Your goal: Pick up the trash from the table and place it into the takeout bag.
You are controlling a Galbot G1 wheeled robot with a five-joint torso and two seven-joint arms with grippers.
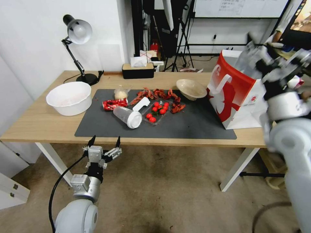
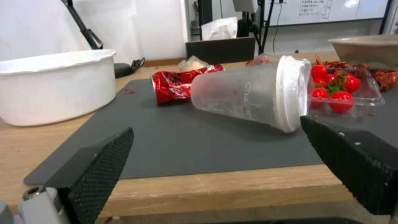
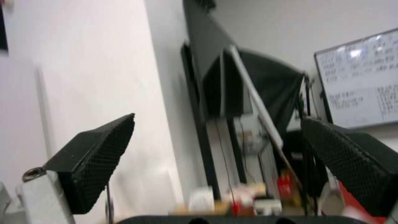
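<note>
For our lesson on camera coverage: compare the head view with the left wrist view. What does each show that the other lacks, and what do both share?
Head view alone: the takeout bag standing at the table's right end, the right end effector raised above it, the desk lamp's head and the floor.

Left wrist view alone: a close look from the table edge, the left end effector's open fingers framing the clear cup.

Both: the clear cup on its side, crushed red can, big white bowl, tomato tray, beige shallow bowl, dark mat.
</note>
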